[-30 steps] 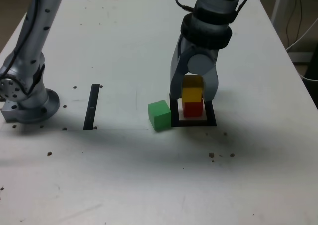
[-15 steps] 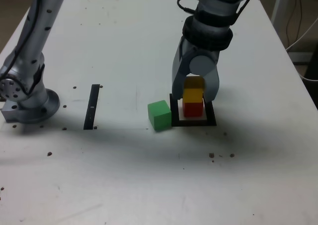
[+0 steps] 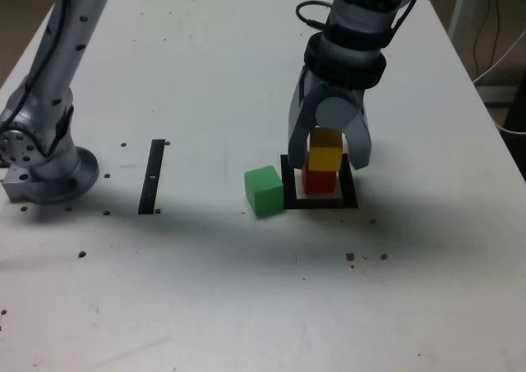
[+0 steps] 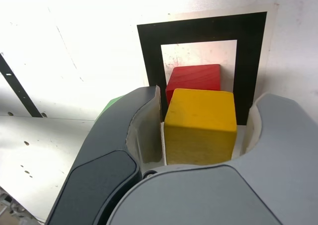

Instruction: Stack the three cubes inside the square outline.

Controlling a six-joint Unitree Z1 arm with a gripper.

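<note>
1. Cubes in three colours sit on the white surface (image 3: 246,290); nearest the exterior camera among them is the green cube (image 3: 264,190), resting alone on the surface.
2. That green cube lies just beside the outer edge of the square outline (image 3: 349,199), on the exterior view's left of it, and outside the frame.
3. Inside the outline's white centre stands the red cube (image 3: 320,181), flat on the surface.
4. On top of it rests the yellow cube (image 3: 324,158), set roughly square over the red one; in the wrist view the yellow cube (image 4: 201,125) covers most of the red cube (image 4: 195,77), with the black frame (image 4: 198,29) showing beyond both.
5. Around the yellow cube hangs the gripper (image 3: 329,146), pointing down, its jaws spread to either side; the wrist view shows narrow gaps between the inner pads and the cube's faces, so the gripper is released and grasps nothing.
6. Farther toward the exterior view's left lies a narrow black strip (image 3: 153,176), well apart from the cubes.
7. Beyond that strip stands the arm's base (image 3: 45,171), at the surface's left edge in the exterior view.
</note>
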